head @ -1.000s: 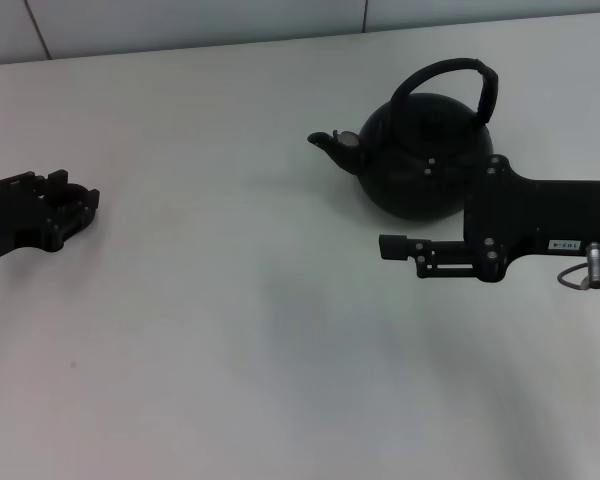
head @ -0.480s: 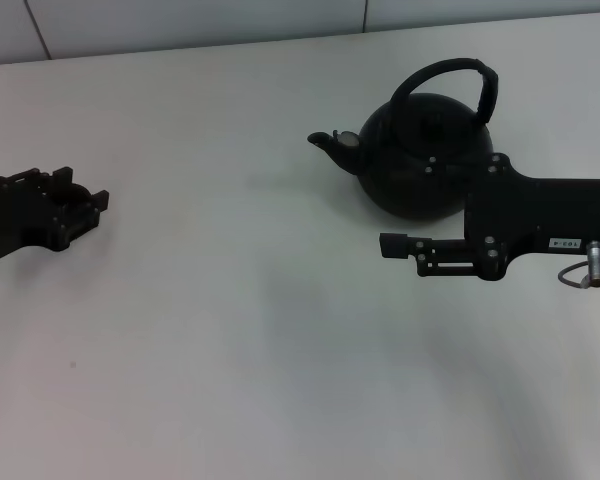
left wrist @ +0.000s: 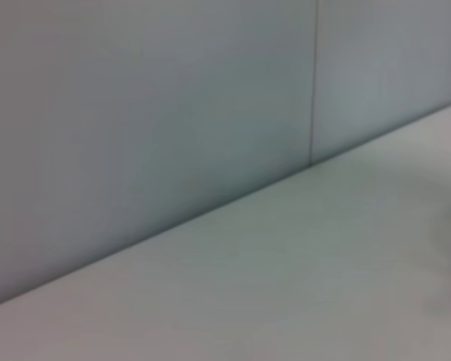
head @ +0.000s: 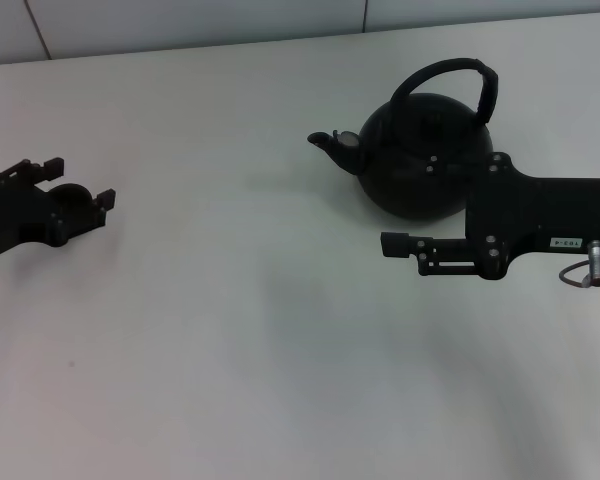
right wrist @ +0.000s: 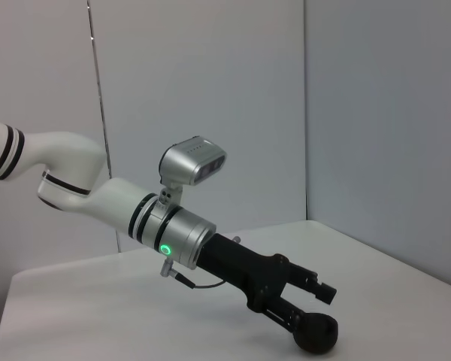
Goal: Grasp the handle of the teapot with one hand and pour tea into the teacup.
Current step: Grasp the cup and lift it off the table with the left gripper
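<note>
**Teapot ungrasped, cup sits at the left gripper**

The white worktop [head: 280,350] carries the teapot [head: 420,165], which sits just behind the right gripper [head: 400,245] and partly hidden by it; the handle [head: 450,70] arches above and beyond that gripper, untouched. Its fingers are parted. The teacup [head: 72,203] sits between the spread fingers of the left gripper [head: 78,195], released. Risk: the right gripper stands high, near the pot's top, so a careless advance could shove the pot rather than catch the hoop.
</note>
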{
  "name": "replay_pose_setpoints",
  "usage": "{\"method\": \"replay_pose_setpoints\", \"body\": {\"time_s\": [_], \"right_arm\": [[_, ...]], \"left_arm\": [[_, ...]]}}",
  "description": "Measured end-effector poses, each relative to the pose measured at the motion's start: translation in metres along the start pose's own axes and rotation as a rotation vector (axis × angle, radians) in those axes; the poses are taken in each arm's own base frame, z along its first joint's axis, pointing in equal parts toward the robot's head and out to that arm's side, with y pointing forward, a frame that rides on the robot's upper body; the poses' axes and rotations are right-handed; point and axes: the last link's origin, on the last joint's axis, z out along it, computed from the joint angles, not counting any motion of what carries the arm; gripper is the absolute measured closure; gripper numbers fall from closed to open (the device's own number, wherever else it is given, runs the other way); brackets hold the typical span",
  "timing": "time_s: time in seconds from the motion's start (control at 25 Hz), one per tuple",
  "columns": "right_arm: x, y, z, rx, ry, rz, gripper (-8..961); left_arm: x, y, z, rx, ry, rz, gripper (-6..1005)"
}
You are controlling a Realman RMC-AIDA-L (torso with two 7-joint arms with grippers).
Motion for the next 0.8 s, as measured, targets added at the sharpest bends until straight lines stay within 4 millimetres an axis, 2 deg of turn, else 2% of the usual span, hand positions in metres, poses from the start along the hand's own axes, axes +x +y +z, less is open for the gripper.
{"method": "replay_pose_setpoints", "body": {"time_s": [0.2,0.8], "right_arm": [[0.0001,0.0000,0.0000,0.000,0.001,0.000,253],[0.0002,-0.0002,-0.0005,0.000,0.003,-0.001,252]], "left_arm": [[0.0008,-0.0024,-0.0037,0.012,0.011,-0.002,190],[-0.0049,-0.0011,-0.0056,0.011,-0.012,0.013,191]]}}
